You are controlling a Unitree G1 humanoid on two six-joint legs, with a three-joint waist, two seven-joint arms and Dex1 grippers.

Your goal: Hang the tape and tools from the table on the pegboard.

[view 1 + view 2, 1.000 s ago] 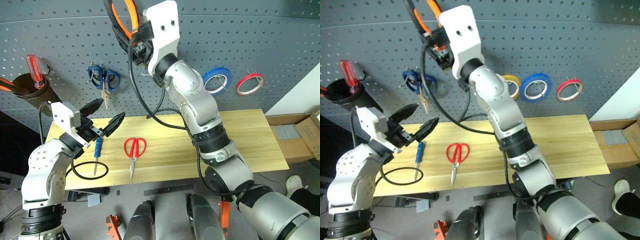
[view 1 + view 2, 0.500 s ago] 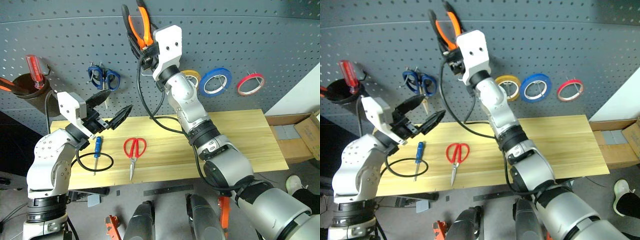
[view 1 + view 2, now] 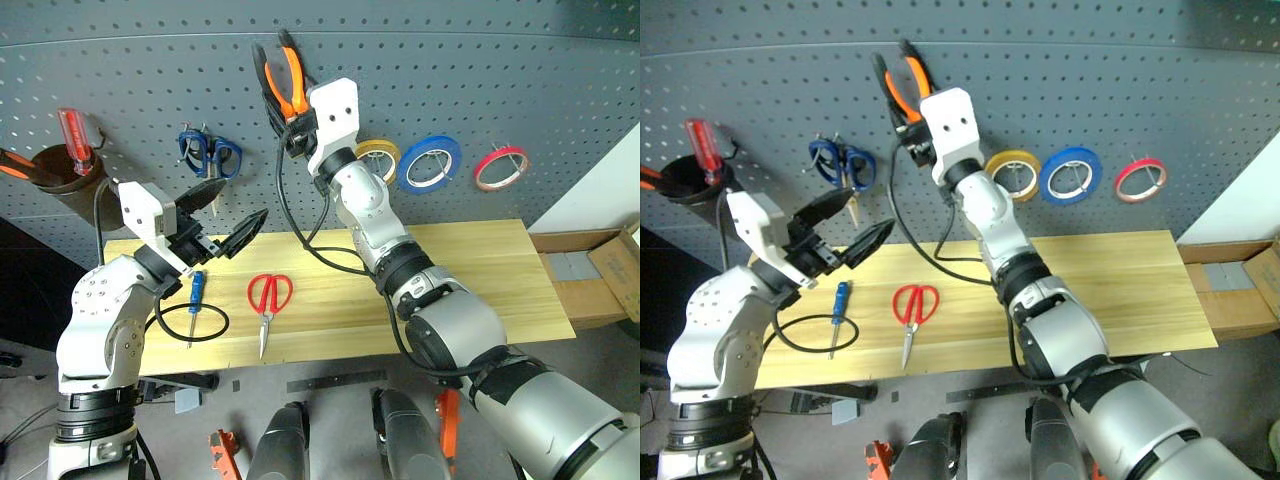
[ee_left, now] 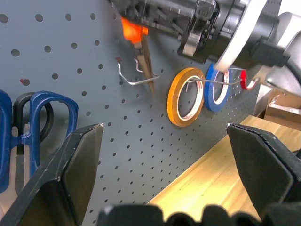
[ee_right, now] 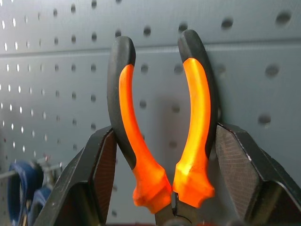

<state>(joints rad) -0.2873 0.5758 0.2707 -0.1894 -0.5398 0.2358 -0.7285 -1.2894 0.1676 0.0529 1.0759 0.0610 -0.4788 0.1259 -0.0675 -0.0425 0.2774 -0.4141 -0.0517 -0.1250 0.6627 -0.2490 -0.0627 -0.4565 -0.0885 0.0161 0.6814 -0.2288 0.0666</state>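
Lowered from a second ago, the right gripper (image 3: 287, 100) now holds the orange-and-black-handled pliers (image 5: 162, 127) closer to the bent wire hook (image 4: 136, 75), its two black fingers (image 5: 94, 174) clamped on the outsides of the handles, which point up against the dark grey perforated pegboard (image 3: 480, 70). Just beside that gripper hang the yellow tape roll (image 3: 1012, 174), then the blue tape roll (image 3: 1072, 174), and farthest out the thin red tape ring (image 3: 1140, 178), all on the board. The left gripper (image 3: 225, 225) has risen a little and hovers with jaws spread wide and empty, above the left end of the light wood plank table (image 3: 480, 270). Below it lies the small blue-handled screwdriver (image 3: 195, 297) inside a loop of black cable (image 3: 190, 325), and beside that the red-handled scissors (image 3: 268, 305), flat on the wood. Up behind the left gripper hang the blue-handled scissors (image 3: 208, 155), and farther out the red-handled screwdriver (image 3: 75, 140) stands in a dark cup (image 3: 55, 180).
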